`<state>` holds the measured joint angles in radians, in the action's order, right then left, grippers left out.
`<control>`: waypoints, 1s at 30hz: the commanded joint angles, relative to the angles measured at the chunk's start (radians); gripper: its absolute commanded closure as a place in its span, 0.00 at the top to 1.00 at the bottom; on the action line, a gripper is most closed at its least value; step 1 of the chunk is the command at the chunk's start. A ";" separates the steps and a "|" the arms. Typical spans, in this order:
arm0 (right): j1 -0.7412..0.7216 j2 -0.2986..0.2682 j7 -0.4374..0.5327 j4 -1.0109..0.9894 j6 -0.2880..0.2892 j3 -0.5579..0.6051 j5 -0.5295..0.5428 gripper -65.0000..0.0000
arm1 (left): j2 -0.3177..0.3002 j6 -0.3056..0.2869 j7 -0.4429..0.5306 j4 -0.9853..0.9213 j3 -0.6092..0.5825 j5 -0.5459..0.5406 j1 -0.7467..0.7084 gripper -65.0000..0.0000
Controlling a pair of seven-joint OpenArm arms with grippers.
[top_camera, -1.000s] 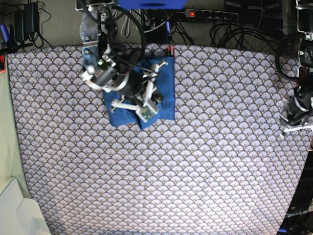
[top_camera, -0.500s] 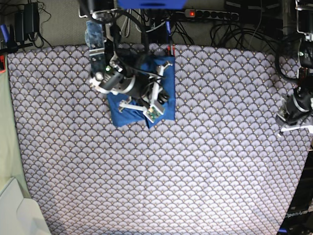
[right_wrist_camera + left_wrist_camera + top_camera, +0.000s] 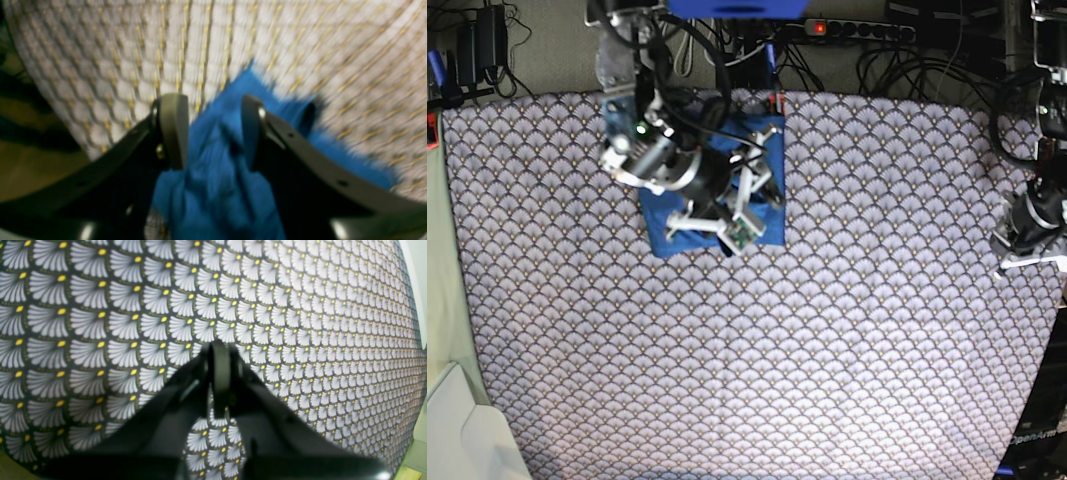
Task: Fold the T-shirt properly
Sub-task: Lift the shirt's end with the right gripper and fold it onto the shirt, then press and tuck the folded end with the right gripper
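T-shirt: you see the T-shirt [image 3: 767, 190] as a compact blue bundle at the far side of the worktop [image 3: 827, 330], left of centre, partly hidden under the right arm.
Right gripper: your right gripper [image 3: 208, 130] stands with its fingers apart, the gap empty and the blue cloth lying below.
Left gripper: your left gripper [image 3: 218, 373] is pressed closed on nothing, above bare patterned cloth at the worktop's right edge.
View difference: only the right wrist view shows you the finger gap; only the base view shows you the bundle's outline and both arms well apart.
Surface: a fan-scale print with yellow dots covers your worktop.
Room: a power strip [image 3: 857, 30] and tangled cables [image 3: 907, 65] lie beyond the far edge.
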<state>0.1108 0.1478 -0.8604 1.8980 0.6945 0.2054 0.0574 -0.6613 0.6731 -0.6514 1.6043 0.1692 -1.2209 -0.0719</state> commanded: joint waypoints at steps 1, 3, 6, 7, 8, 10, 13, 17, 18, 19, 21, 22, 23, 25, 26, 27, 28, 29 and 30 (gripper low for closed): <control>-0.020 0.009 0.014 0.034 0.004 -0.008 0.006 0.42 | -0.019 0.025 -0.011 0.015 0.014 -0.063 0.014 0.00; -0.036 -0.003 0.010 0.044 0.004 -0.030 0.006 0.39 | -0.021 0.025 -0.011 0.015 0.014 -0.063 0.014 0.00; -0.044 -0.010 -0.016 0.024 0.004 -0.085 0.006 0.26 | -0.019 0.025 -0.011 0.015 0.014 -0.063 0.014 0.00; -0.044 -0.009 -0.020 0.010 0.004 -0.099 0.006 0.21 | -0.018 0.025 -0.011 0.015 0.014 -0.063 0.014 0.00; -0.043 -0.009 -0.016 -0.015 0.004 -0.110 0.006 0.16 | -0.018 0.025 -0.011 0.015 0.014 -0.063 0.014 0.00; -0.041 -0.009 -0.012 -0.071 0.004 -0.119 0.009 0.08 | -0.016 0.025 -0.011 0.015 0.014 -0.063 0.014 0.00; -0.041 -0.014 -0.010 -0.104 0.004 -0.133 0.012 0.04 | -0.016 0.025 -0.011 0.015 0.014 -0.063 0.014 0.00; -0.039 -0.015 -0.010 -0.087 0.004 -0.163 0.008 0.04 | -0.016 0.025 -0.011 0.015 0.014 -0.063 0.014 0.00; -0.039 -0.017 -0.010 -0.074 0.004 -0.166 0.006 0.04 | -0.016 0.025 -0.011 0.015 0.014 -0.063 0.014 0.00; -0.039 -0.027 -0.012 -0.056 0.004 -0.179 0.006 0.04 | -0.016 0.025 -0.011 0.015 0.014 -0.063 0.014 0.00; -0.039 -0.037 -0.013 -0.027 0.004 -0.205 0.006 0.04 | -0.016 0.025 -0.011 0.015 0.014 -0.066 0.014 0.00; -0.041 -0.041 -0.015 -0.018 0.004 -0.225 0.006 0.04 | -0.016 0.025 -0.011 0.015 0.014 -0.066 0.014 0.00; -0.041 -0.043 -0.016 -0.016 0.004 -0.243 0.006 0.04 | -0.016 0.025 -0.011 0.015 0.014 -0.066 0.014 0.00; -0.039 -0.044 -0.015 -0.021 0.004 -0.284 0.006 0.04 | -0.015 0.025 -0.011 0.015 0.014 -0.069 0.014 0.00; -0.038 -0.050 -0.013 -0.022 0.004 -0.303 0.006 0.04 | -0.015 0.025 -0.011 0.015 0.013 -0.069 0.014 0.00; -0.030 -0.055 -0.013 -0.028 0.004 -0.309 0.006 0.04 | -0.015 0.025 -0.011 0.015 0.011 -0.070 0.014 0.00; -0.020 -0.055 -0.010 -0.041 0.004 -0.309 0.008 0.04 | -0.013 0.025 -0.009 0.015 0.011 -0.070 0.016 0.00; -0.016 -0.055 -0.010 -0.051 0.004 -0.309 0.008 0.04 | -0.012 0.025 -0.008 0.015 0.013 -0.070 0.016 0.00; -0.015 -0.053 -0.010 -0.062 0.004 -0.307 0.008 0.04 | -0.004 0.025 -0.011 0.020 0.014 -0.070 0.016 0.00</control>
<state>0.1101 0.0887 -0.8970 1.8191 0.6952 -0.1062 0.0471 -0.6479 0.6727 -0.6491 1.6058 0.1707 -1.2217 -0.0711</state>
